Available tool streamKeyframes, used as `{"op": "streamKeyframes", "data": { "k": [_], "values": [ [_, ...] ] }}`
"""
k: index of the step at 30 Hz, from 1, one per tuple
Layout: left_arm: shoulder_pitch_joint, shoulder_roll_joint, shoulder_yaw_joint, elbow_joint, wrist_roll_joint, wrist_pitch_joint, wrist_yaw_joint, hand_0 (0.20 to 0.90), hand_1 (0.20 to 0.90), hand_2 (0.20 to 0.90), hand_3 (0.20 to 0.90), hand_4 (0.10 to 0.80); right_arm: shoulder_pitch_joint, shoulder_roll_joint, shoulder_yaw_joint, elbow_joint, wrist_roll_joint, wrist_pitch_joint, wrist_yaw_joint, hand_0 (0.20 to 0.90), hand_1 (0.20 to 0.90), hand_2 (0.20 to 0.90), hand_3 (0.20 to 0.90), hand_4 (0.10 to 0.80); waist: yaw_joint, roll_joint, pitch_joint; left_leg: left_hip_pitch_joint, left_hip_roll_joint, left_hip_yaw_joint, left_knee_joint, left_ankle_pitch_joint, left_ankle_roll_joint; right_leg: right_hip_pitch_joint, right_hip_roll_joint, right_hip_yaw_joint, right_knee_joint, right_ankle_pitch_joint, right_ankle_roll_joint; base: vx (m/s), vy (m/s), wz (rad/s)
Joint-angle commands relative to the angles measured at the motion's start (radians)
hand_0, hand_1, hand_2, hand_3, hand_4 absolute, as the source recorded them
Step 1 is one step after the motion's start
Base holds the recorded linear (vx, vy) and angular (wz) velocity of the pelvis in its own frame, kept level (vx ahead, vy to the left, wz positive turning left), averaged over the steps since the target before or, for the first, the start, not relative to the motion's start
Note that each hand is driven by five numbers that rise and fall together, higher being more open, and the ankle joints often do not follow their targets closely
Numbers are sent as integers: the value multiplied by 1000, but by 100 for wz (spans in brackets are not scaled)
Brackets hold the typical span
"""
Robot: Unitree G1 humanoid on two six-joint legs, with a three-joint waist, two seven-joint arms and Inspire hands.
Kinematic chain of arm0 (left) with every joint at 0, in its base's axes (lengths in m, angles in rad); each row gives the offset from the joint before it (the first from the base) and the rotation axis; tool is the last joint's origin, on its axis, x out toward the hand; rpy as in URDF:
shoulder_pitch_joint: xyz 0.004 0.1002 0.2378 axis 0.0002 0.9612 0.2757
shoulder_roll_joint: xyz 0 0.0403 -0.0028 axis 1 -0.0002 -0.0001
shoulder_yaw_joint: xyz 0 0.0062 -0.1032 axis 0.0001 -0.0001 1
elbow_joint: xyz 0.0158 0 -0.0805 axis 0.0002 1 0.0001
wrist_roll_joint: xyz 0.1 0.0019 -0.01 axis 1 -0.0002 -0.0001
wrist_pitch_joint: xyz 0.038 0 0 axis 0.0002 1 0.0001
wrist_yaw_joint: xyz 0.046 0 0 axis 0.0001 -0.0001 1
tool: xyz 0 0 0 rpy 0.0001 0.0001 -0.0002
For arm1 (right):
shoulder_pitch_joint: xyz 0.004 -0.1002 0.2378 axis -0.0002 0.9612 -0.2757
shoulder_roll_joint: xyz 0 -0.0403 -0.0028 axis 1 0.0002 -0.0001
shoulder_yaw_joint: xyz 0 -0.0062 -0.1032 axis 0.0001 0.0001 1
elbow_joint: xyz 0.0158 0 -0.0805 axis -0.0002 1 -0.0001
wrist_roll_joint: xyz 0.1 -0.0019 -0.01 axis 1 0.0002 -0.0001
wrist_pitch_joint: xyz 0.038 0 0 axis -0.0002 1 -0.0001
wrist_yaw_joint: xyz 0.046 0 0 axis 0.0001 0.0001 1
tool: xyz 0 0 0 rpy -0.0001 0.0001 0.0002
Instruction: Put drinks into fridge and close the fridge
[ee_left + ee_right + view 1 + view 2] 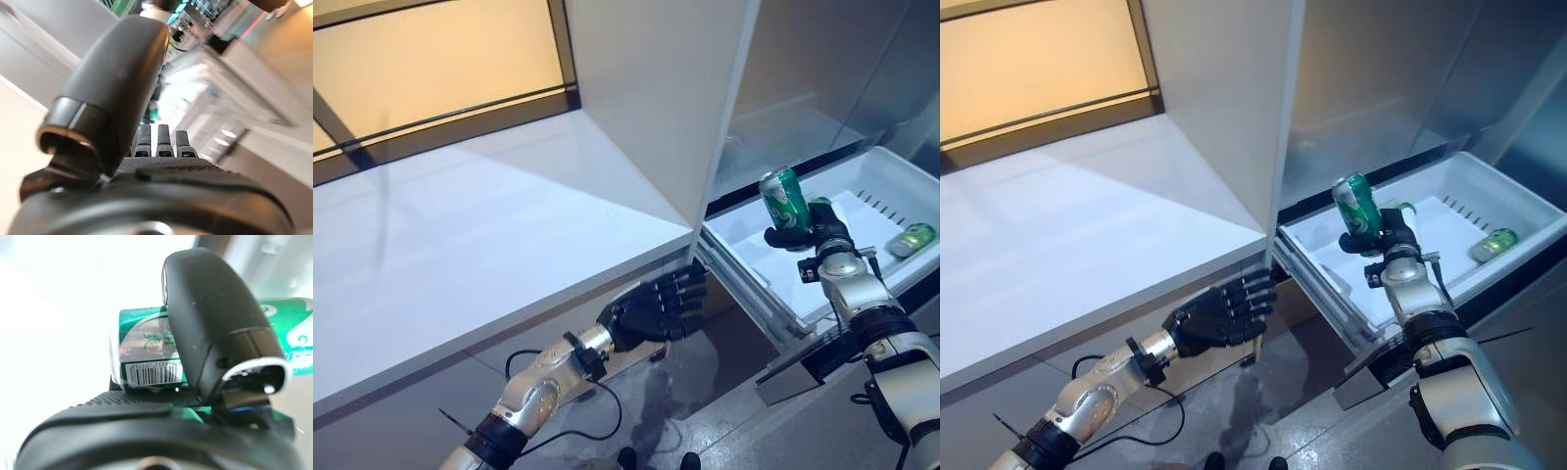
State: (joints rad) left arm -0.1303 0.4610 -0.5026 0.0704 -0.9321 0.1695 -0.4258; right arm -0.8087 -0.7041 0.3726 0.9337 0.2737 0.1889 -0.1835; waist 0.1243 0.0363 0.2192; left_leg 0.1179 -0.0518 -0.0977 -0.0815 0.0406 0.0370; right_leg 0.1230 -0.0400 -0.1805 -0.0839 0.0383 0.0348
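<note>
My right hand (pixel 815 231) is shut on a green can (pixel 786 200) and holds it nearly upright above the pulled-out white fridge drawer (pixel 773 257). The can also shows in the right wrist view (pixel 146 352), pinned under my thumb (pixel 215 328). A second green can (pixel 912 239) lies on its side in the drawer at the far right. My left hand (pixel 656 304) is open and empty, fingers straight, just below the white counter's front edge near the fridge's corner. Its thumb (pixel 112 93) and straight fingers (pixel 161 142) show in the left wrist view.
The closed fridge cabinet (pixel 803 108) stands above the drawer. Its white side panel (pixel 646 88) stands on the right end of a white counter (pixel 460 245). A window frame (pixel 440 117) runs behind the counter. Grey floor (pixel 705 392) lies below.
</note>
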Motion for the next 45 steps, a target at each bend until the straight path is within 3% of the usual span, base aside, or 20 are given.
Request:
{"op": "streamKeyframes", "data": {
  "k": [1, 5, 11, 19, 24, 25, 26, 27, 35, 45],
  "values": [
    [0, 37, -52, -59, 22, -79, -80, 900, 900, 900, 900, 800, -337, -168, 30, 10, -40, -97, -10, 300, 300, 300, 200, 100, 34, -27, -5, -87, -20, 58, 90, -66, -6, -74, 18, 32, 122, -72, 5, -113, -31, 20],
    [20, 58, -87, 28, 128, -131, -49, 900, 900, 900, 900, 800, -335, -174, 28, 75, -73, -50, 34, 300, 300, 300, 200, 100, 36, -17, 28, -103, -17, 61, 93, -59, -2, -92, 21, 34, 131, -69, 2, -39, -31, 16],
    [56, 35, -95, 317, 309, -253, 76, 900, 900, 900, 900, 800, -258, -173, 1, 158, -171, 2, 126, 300, 300, 300, 200, 100, 29, -18, 57, -108, -14, 74, 100, -60, -2, -98, 23, 37, 140, -70, 1, 25, -16, 3],
    [40, 2, 34, 558, 453, -327, 202, 900, 900, 900, 900, 800, -198, -172, -11, 168, -211, 72, 200, 300, 300, 300, 200, 100, 34, -29, 110, -139, -9, 87, 115, -57, 0, -128, 24, 35, 148, -57, 5, -48, -45, -1],
    [10, -21, 114, 677, 550, -288, 252, 900, 900, 900, 900, 800, -179, -181, -9, 170, -231, 122, 269, 300, 300, 300, 200, 100, 38, -46, 136, -159, -5, 95, 125, -58, 0, -146, 25, 30, 152, -49, 9, -82, -63, 0],
    [9, -22, 118, 686, 555, -289, 253, 900, 900, 900, 900, 800, -178, -182, -9, 171, -233, 121, 271, 359, 359, 359, 269, 169, 38, -47, 136, -160, -5, 95, 126, -58, 0, -146, 25, 30, 152, -48, 9, -58, -27, 1],
    [4, -25, 133, 717, 580, -273, 266, 900, 900, 900, 900, 800, -178, -185, -7, 176, -247, 140, 303, 594, 594, 594, 543, 443, 38, -50, 138, -162, -4, 98, 127, -59, -1, -149, 25, 29, 153, -48, 11, -60, -18, 0],
    [2, -27, 148, 737, 606, -264, 272, 900, 900, 900, 900, 800, -180, -191, -3, 177, -251, 156, 327, 900, 900, 900, 900, 800, 38, -53, 138, -165, -4, 101, 126, -58, -1, -153, 25, 28, 153, -47, 11, -64, -17, -1],
    [5, -24, 192, 795, 678, -227, 308, 900, 900, 900, 900, 800, -182, -211, -8, 154, -205, 127, 333, 900, 900, 900, 900, 800, 36, -60, 139, -165, -2, 115, 125, -59, -5, -159, 22, 23, 151, -41, 16, -58, -1, -2],
    [51, -27, 251, 789, 710, -221, 328, 900, 900, 900, 900, 800, -135, -293, -121, -223, 81, 1, 137, 900, 900, 900, 900, 800, -9, -88, 81, -128, 6, 139, 101, -72, -15, -145, 26, 28, 141, -44, 26, -34, 9, -10]
  ]
}}
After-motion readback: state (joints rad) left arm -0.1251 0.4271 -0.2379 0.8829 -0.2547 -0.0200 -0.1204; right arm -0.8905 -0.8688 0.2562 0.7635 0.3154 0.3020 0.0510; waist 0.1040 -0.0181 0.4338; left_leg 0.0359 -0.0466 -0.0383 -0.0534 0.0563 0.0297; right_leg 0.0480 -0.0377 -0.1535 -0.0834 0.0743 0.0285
